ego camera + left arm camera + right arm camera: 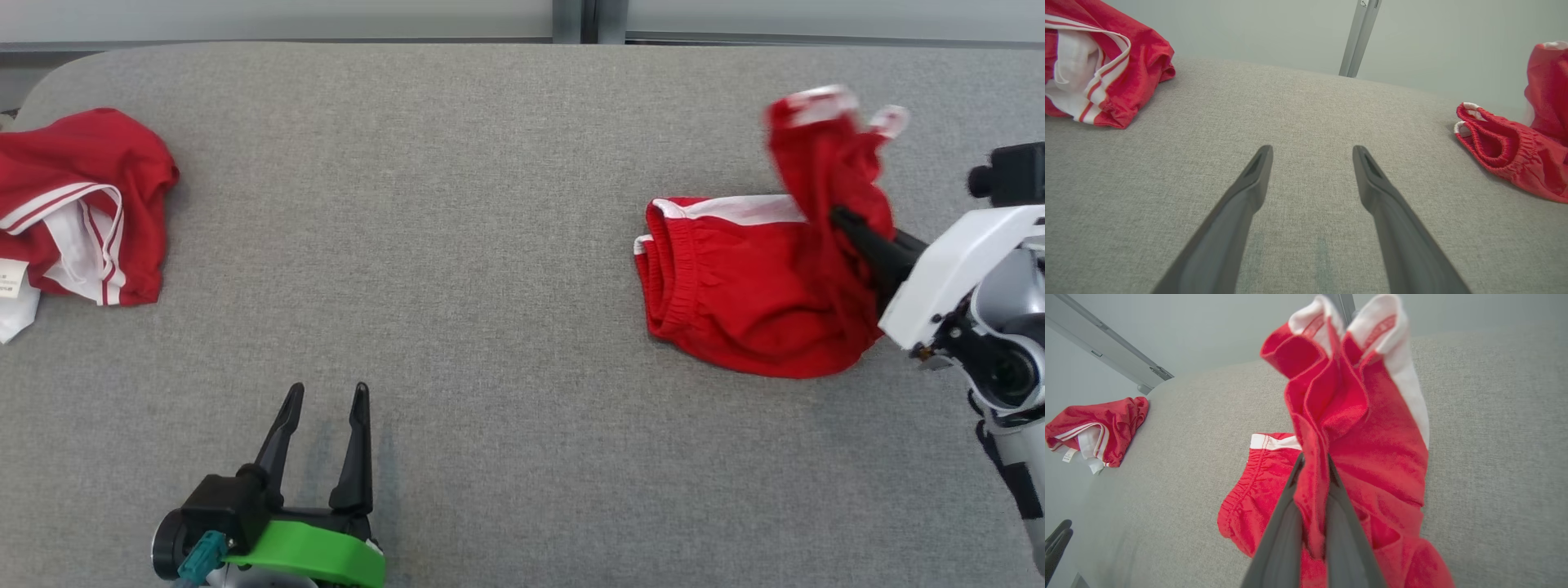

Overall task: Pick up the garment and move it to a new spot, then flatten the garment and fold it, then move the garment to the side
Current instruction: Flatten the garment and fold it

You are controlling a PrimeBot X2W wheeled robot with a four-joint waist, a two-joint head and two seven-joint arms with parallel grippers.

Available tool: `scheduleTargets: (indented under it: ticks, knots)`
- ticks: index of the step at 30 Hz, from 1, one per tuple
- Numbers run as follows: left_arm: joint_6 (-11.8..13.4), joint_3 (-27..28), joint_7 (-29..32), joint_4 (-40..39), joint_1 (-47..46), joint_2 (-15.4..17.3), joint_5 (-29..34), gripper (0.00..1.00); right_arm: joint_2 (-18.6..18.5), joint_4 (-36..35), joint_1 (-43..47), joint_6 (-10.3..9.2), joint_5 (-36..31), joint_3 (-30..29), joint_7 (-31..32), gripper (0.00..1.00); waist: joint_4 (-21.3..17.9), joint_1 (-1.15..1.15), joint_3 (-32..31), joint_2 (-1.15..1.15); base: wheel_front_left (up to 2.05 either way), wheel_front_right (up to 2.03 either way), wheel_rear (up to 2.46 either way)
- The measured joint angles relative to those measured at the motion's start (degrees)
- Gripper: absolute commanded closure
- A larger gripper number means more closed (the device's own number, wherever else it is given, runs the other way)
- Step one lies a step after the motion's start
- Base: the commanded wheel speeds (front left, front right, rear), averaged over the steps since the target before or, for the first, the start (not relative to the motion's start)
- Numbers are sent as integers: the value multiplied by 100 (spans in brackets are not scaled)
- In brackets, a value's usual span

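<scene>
A pair of red shorts with white trim (735,286) lies on the right of the grey table; its elastic waistband faces left (1498,149). My right gripper (841,220) is shut on a fold of the red shorts (1347,416), lifting one leg so its white hem stands up above the rest. In the right wrist view the cloth is pinched between my fingers (1286,522). My left gripper (325,408) stands open near the front edge, nothing between its fingers (1253,179), well left of the shorts.
A second red garment with white stripes and a label (77,204) lies crumpled at the table's far left edge (1098,69) (1094,428). Grey padded tabletop (457,204) spreads between the two garments. A wall with a metal post (1359,36) stands behind.
</scene>
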Motion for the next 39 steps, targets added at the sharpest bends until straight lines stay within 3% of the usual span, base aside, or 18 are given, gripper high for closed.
scheduleTargets:
  ticks: [6, 17, 20, 21, 22, 39]
  knots:
    - [-114, -69, 0, 142, -133, -140, 43, 0, 279, -316, -2, 0, -250, 765, 455, 100, 166, 0, 41, 0, 0, 0, 0]
    - [-216, 42, 0, 327, -213, -302, 84, 0, 565, 215, -105, -1, -751, 1127, 376, 100, 578, 0, 10, 0, 0, 0, 0]
    - [-244, 69, 0, 359, -203, -341, 110, 0, 580, 300, -136, -1, -856, 1172, 274, 47, 627, 0, -46, 0, 0, 0, 0]
    - [-252, 84, 0, 363, -198, -350, 113, 0, 580, 313, -136, -1, -889, 1200, 242, 15, 633, 0, -65, 0, 0, 0, 0]
    - [-263, 103, 0, 364, -185, -361, 113, 0, 586, 319, -136, -1, -923, 1221, 202, 0, 635, 0, -83, 0, 0, 0, 0]
    - [-309, 338, 0, 376, -40, -438, 113, 0, 272, -200, 189, 0, -1033, 1735, -192, 0, 199, 0, -265, 0, 0, 0, 0]
